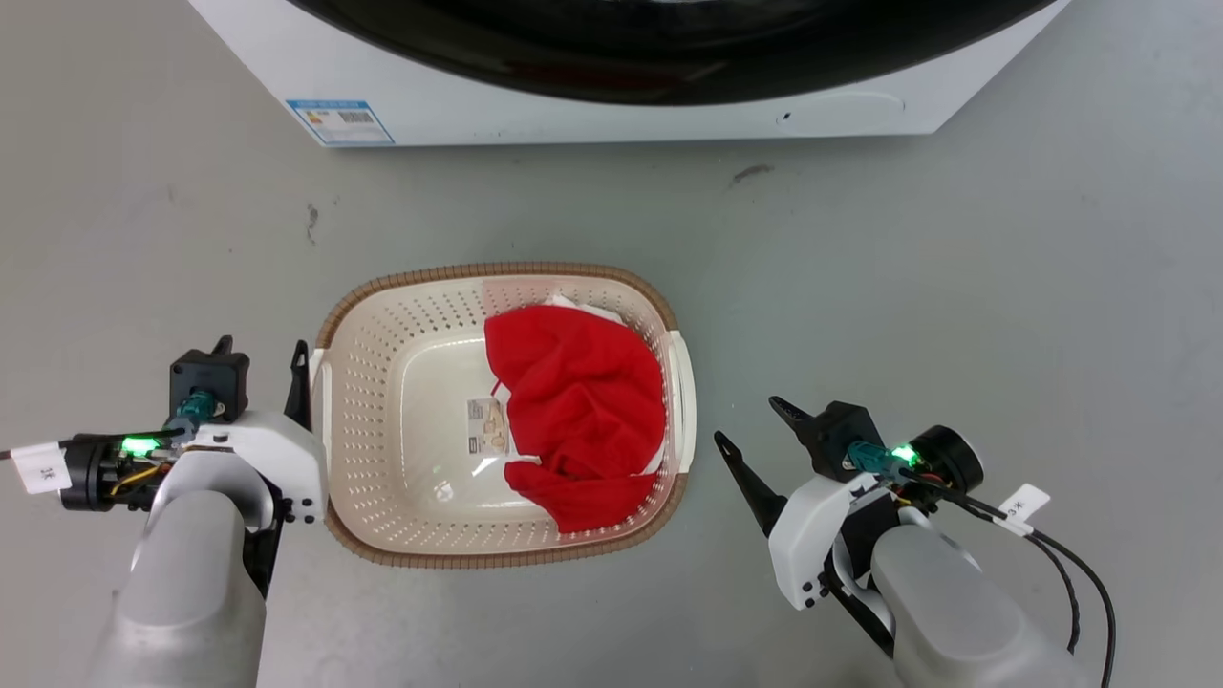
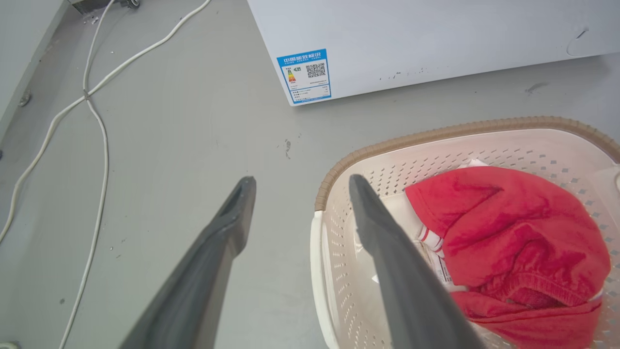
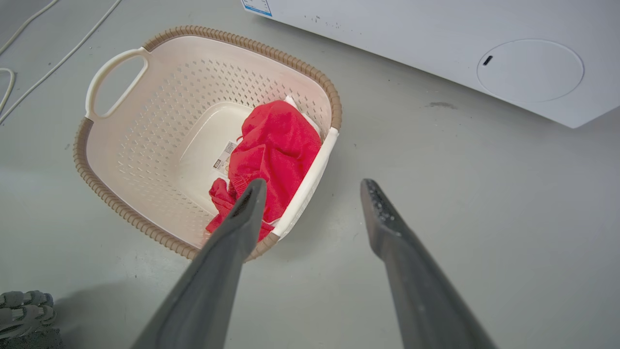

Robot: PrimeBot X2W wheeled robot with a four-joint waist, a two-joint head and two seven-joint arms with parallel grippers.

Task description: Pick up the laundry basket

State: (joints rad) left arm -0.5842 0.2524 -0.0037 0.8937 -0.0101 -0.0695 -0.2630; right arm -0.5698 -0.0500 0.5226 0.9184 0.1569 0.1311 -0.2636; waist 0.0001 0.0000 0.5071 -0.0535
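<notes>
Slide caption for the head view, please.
Left gripper and right gripper, both open, flank the laundry basket holding a red garment.

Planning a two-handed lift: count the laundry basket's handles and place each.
2. Left handle on the laundry basket's side beside the left gripper; right handle on the opposite side, nearer the right gripper.

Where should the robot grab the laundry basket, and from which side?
Probably by its white side handles: left handle with the left gripper, right handle with the right gripper, each from outside. The laundry basket sits upright between both open grippers, and the handles are loops at its ends.
</notes>
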